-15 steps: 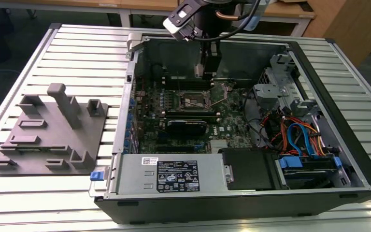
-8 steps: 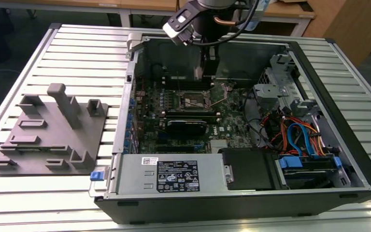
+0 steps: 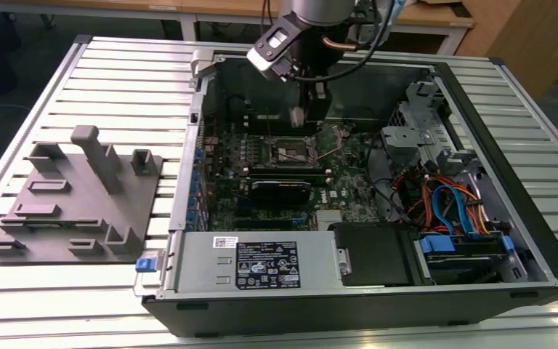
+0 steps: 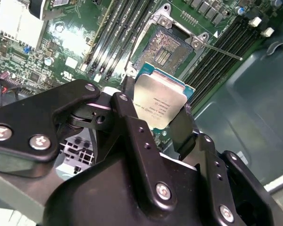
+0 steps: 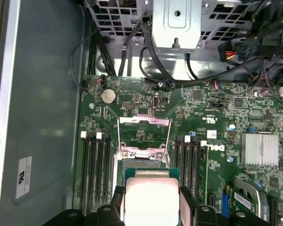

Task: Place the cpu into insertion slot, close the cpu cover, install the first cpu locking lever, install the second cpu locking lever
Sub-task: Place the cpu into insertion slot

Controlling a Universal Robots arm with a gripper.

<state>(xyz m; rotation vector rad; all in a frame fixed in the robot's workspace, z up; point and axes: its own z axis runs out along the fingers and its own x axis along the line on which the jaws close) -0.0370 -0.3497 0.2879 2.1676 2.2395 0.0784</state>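
Exterior view's left side has a grey moulded stand [image 3: 75, 196] on the slatted table [image 3: 27, 94]; to its right lies the open computer case [image 3: 540, 218], where the gripper [image 3: 306, 116] hangs over the socket [image 3: 293, 150] in the case's far half. Second wrist view shows the fingers [image 4: 127, 101] pinching the silver chip [image 4: 160, 101] by two opposite edges just above the bare socket, and the first wrist view shows the cover plate [image 5: 145, 123] tipped up, open.

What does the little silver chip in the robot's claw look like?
The chip is a small flat square with a dull silver metal top, faint print on it, and a blue-green edge. The gripper pinches it on two opposite sides, holding it in the air close to the open socket, not yet touching it.
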